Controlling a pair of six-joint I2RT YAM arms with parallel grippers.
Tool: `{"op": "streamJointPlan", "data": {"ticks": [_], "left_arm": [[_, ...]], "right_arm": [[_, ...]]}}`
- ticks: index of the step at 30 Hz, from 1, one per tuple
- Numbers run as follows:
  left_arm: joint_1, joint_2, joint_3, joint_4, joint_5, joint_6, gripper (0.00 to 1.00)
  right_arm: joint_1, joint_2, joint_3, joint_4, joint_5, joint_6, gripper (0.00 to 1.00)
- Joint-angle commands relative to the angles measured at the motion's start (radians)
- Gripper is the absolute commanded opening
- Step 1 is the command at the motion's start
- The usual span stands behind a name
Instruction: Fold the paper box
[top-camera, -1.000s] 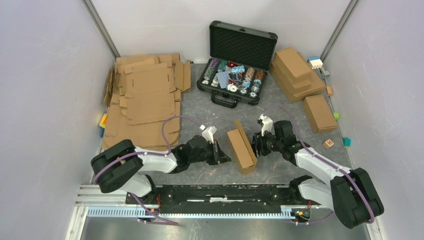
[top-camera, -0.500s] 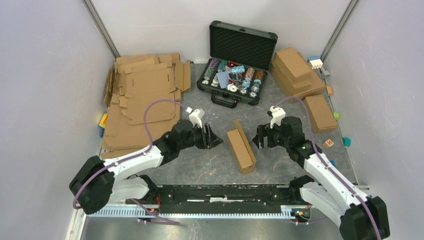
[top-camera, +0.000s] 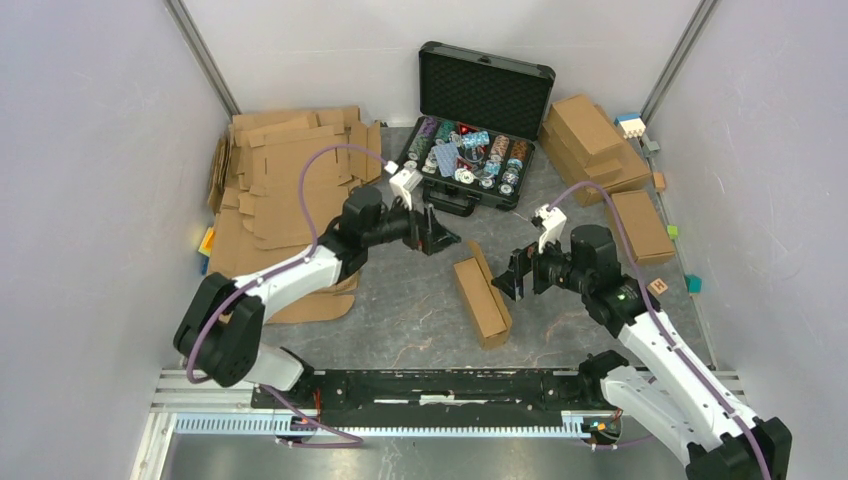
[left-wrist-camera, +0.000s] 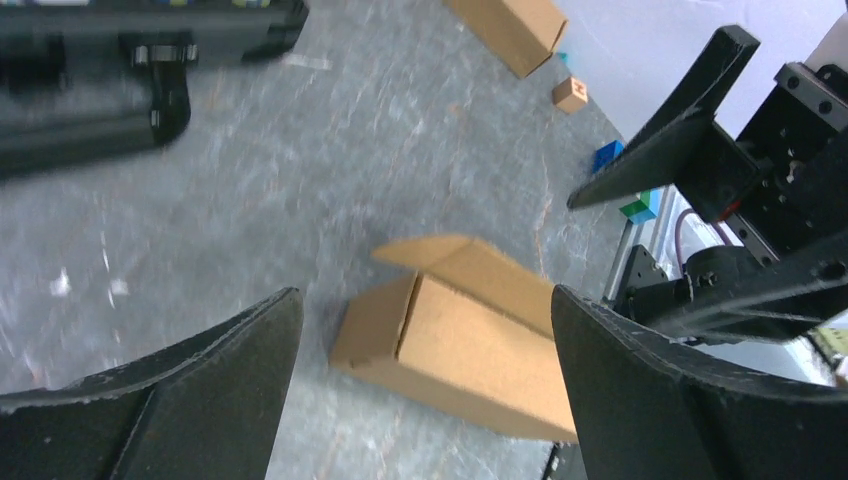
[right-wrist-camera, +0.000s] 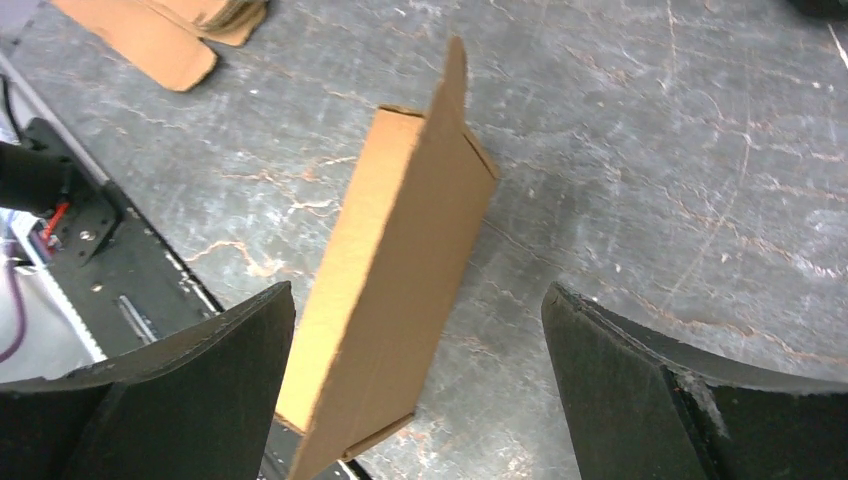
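Paper box (top-camera: 483, 300), plain brown, lettered block (top-camera: 657, 287) (unclear)

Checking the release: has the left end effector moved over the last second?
Yes. The left end effector went away from the paper box, back toward the black chip case.

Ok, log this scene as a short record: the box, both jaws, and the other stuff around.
paper box: on the table, one flap raised, unheld
left jaws: open, apart from the box
right jaws: open, close beside the box, gripping nothing
flat cardboard sheets: piled far left
chip case: open, at the back
folded boxes: stacked back right
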Motion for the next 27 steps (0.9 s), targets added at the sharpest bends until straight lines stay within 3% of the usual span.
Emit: {"op": "streamJointPlan", "data": {"ticks": [1,3,6,8,10,13,17,24,27], "left_arm": [[0.014,0.058,0.16,0.056,0.099,0.151,1.0],[0.049,0.061,0.151,0.124,0.05,0.08,1.0],[0.123,0.059,0.073,0.298,-0.094,-0.168,1.0],[0.161,0.102,0.014,0.507,-0.021,-0.225,1.0],[0.164,0.181,0.021,0.675,0.104,-0.267,1.0],[0.146,0.276,0.087,0.696,0.237,-0.26,1.0],[0.111,0.301,0.104,0.624,0.235,-0.119,1.0],[0.018,0.304,0.217,0.248,0.22,0.191,0.92],[-0.008,0.332,0.246,0.197,0.208,0.236,0.9]], "right_arm": [[0.015,-0.01,0.12,-0.081,-0.017,0.018,0.98],[0.016,-0.028,0.163,-0.115,0.059,0.031,0.98],[0.016,-0.076,0.193,-0.146,0.255,0.087,0.98],[0.015,-0.122,0.169,-0.134,0.332,0.099,0.98],[0.016,-0.17,0.131,-0.083,0.287,0.084,0.98],[0.015,-0.147,0.125,-0.052,0.108,0.076,0.98],[0.029,0.007,0.176,-0.176,-0.03,0.001,0.98],[0.122,0.0,0.115,-0.155,0.027,0.017,0.98],[0.176,0.025,0.118,-0.184,0.107,0.016,0.98]]}}
